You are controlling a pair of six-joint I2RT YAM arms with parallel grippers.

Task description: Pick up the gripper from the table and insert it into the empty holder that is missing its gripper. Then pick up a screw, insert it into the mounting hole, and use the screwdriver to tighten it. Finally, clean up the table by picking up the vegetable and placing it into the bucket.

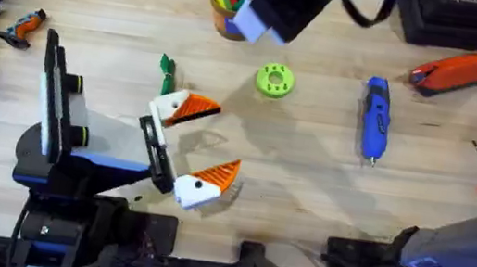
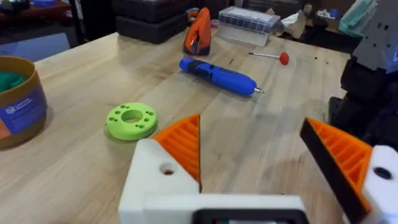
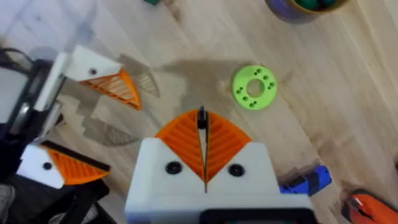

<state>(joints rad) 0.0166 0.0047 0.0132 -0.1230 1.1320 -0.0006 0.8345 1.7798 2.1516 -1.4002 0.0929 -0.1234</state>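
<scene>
Overhead: the left gripper (image 1: 195, 144) sits near the bench's front edge, jaws wide open with nothing between them. The vegetable (image 1: 166, 73) lies just behind it. The bucket (image 1: 228, 3) stands at the back edge, partly hidden by the right arm. The screwdriver (image 1: 375, 116) lies right of a green disc (image 1: 274, 80).

Left wrist: the disc lies left of the open fingers (image 2: 181, 144), the screwdriver beyond them.

Right wrist: the right gripper (image 3: 203, 144) hangs above the bench, jaws closed, pads together, holding a small black screw at the tips.
</scene>
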